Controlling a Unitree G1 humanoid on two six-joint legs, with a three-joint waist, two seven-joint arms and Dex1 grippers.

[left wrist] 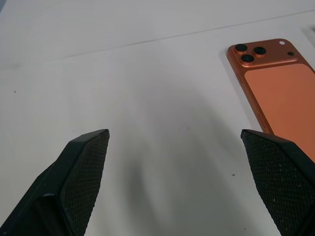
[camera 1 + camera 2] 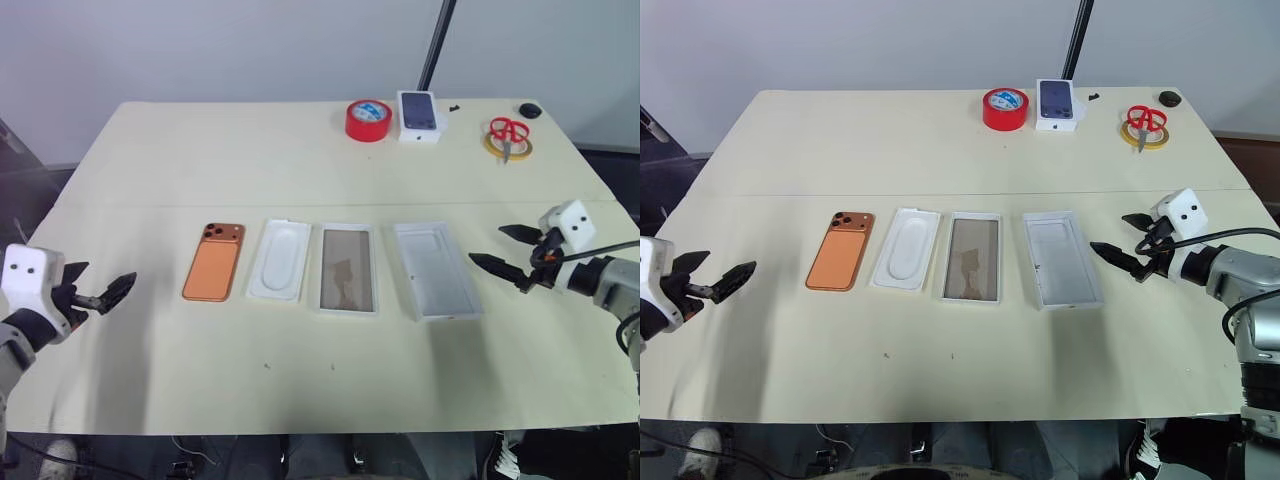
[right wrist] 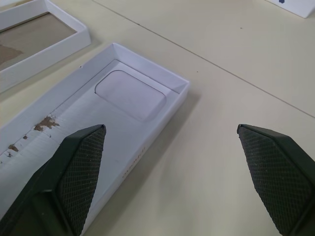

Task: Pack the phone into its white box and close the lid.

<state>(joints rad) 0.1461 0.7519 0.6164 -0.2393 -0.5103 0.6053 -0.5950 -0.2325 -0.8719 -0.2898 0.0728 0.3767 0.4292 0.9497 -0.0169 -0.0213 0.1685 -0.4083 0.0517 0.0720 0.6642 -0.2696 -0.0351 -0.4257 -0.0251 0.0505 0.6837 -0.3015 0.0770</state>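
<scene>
On the table (image 2: 150, 160), the phone (image 2: 214, 262) is laid face down at the left end of a row, followed rightward by an insert (image 2: 279, 260), the white box (image 2: 347, 269) and the lid (image 2: 436, 270). Both grippers, left (image 2: 106, 291) and right (image 2: 505, 249), are held spread and empty, outside the row.

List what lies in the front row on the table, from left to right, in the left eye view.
Left gripper → phone → white insert → white box → lid → right gripper.
</scene>
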